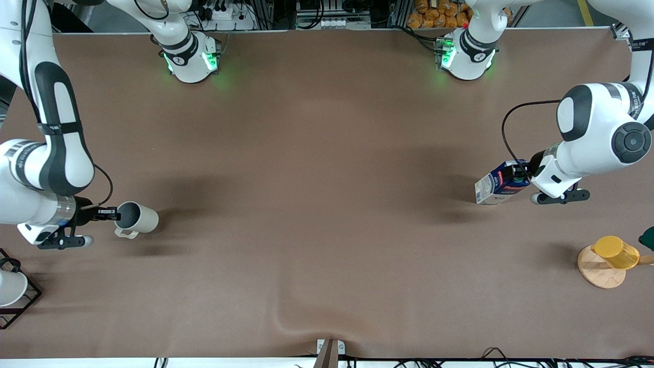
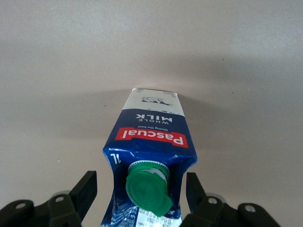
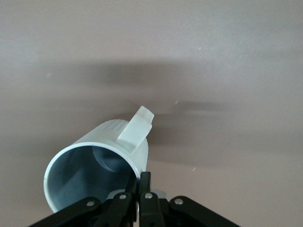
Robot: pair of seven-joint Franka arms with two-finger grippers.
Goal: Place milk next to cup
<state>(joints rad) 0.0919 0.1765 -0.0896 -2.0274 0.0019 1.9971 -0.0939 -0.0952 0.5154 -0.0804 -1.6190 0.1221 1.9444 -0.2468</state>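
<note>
While both arms worked at opposite ends of the brown desk (image 1: pixel 327 204), the front view gave the count: one milk (image 1: pixel 496 186), one cup (image 1: pixel 137 217), each in a gripper. The left gripper (image 1: pixel 526 176) had the milk tipped over, its white base pointing toward the right arm's end, at the left arm's end of the desk. The right gripper (image 1: pixel 113 214) had the cup by its rim, mouth turned toward the gripper, handle on the side nearer the front camera. Around them: one yellow cup (image 1: pixel 616 251) on a wooden disc (image 1: pixel 598 271), nearer the front camera than the milk, and one white cup (image 1: pixel 10 287) in a black wire rack (image 1: pixel 23 304) at the right arm's end. Bare desk lay between milk and cup, which were well apart.

Left wrist view: the milk (image 2: pixel 151 142) sat between two spread fingers (image 2: pixel 85 189), green cap (image 2: pixel 147 188) nearest the camera; whether they pressed its sides could not be told.

Right wrist view: fingers (image 3: pixel 144 187) clenched on the cup's (image 3: pixel 94 165) rim, grey-blue inside showing, handle (image 3: pixel 136 127) standing up.
</note>
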